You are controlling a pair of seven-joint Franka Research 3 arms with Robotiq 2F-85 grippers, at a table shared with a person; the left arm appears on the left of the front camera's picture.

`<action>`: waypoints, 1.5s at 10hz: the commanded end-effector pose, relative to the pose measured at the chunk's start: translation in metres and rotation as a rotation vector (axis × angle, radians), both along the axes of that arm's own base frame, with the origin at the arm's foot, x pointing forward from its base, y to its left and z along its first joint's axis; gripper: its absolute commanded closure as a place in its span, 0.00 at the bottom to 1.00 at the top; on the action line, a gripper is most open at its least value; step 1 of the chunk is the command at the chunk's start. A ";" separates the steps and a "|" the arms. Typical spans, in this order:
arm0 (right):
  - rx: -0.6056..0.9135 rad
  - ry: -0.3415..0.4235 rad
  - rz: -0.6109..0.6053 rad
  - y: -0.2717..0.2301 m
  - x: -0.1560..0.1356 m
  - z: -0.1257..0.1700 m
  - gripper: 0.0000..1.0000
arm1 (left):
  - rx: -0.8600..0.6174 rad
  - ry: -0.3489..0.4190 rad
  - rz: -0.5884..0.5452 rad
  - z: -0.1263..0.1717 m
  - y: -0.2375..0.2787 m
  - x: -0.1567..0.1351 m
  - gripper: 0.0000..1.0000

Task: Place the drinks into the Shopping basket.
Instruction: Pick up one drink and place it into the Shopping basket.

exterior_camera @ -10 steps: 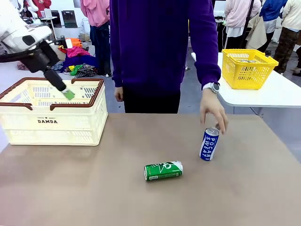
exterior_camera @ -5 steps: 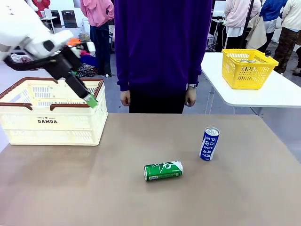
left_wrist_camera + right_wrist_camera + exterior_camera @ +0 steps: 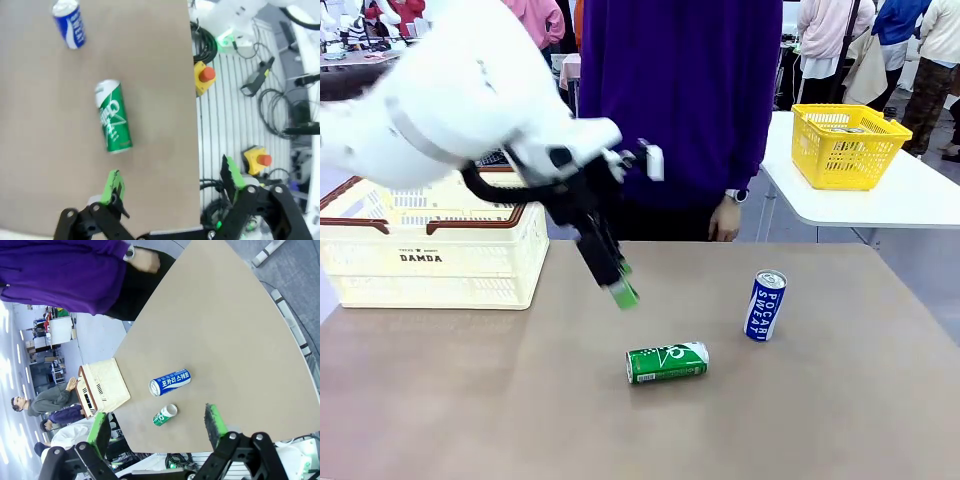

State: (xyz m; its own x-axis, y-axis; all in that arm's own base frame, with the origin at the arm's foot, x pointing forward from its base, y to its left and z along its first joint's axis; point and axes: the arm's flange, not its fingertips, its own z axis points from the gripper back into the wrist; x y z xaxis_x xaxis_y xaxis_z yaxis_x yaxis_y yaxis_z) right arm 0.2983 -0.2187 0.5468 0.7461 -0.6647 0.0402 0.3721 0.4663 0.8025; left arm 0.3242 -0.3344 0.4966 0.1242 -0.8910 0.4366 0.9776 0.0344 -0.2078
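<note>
A green can (image 3: 667, 362) lies on its side in the middle of the brown table. A blue can (image 3: 765, 306) lettered POCARI SWEAT stands upright to its right. The cream DAMDA Shopping basket (image 3: 430, 262) sits at the far left. My left gripper (image 3: 622, 285) hangs open above the table, just up and left of the green can, with nothing in it. The left wrist view has the green can (image 3: 114, 124) ahead of the open left gripper (image 3: 172, 179) and the blue can (image 3: 70, 23) beyond. My right gripper (image 3: 156, 423) is open and far from both cans (image 3: 170, 382).
A person in purple (image 3: 670, 100) stands at the far edge, hands hanging down. A yellow basket (image 3: 848, 145) rests on a white side table at the right. Beyond the table's near edge lie floor cables and emergency-stop buttons (image 3: 206, 75).
My left arm has swung from over the Shopping basket rightward and down toward the green can. The person's hand let go of the blue can and drew back.
</note>
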 end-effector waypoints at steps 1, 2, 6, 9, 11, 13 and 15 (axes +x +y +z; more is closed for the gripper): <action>0.001 -0.006 0.012 -0.002 0.001 0.003 0.00 | 0.026 -0.058 -0.042 -0.034 -0.021 -0.015 0.00; 0.001 -0.006 0.012 -0.002 0.001 0.003 0.00 | 0.032 -0.082 -0.055 -0.048 -0.035 -0.023 0.00; 0.001 -0.006 0.012 -0.002 0.001 0.003 0.00 | 0.030 -0.058 -0.072 -0.053 -0.048 -0.035 0.00; 0.001 -0.006 0.012 -0.002 0.001 0.003 0.00 | 0.030 -0.058 -0.072 -0.053 -0.048 -0.035 0.00; 0.001 -0.006 0.012 -0.002 0.001 0.003 0.00 | 0.109 -0.171 -0.061 -0.076 -0.065 -0.029 0.00; 0.001 -0.006 0.012 -0.002 0.001 0.003 0.00 | 0.214 -0.247 -0.115 -0.110 -0.084 -0.018 0.00; 0.001 -0.006 0.012 -0.002 0.001 0.003 0.00 | 0.242 -0.321 -0.118 -0.130 -0.098 -0.019 0.00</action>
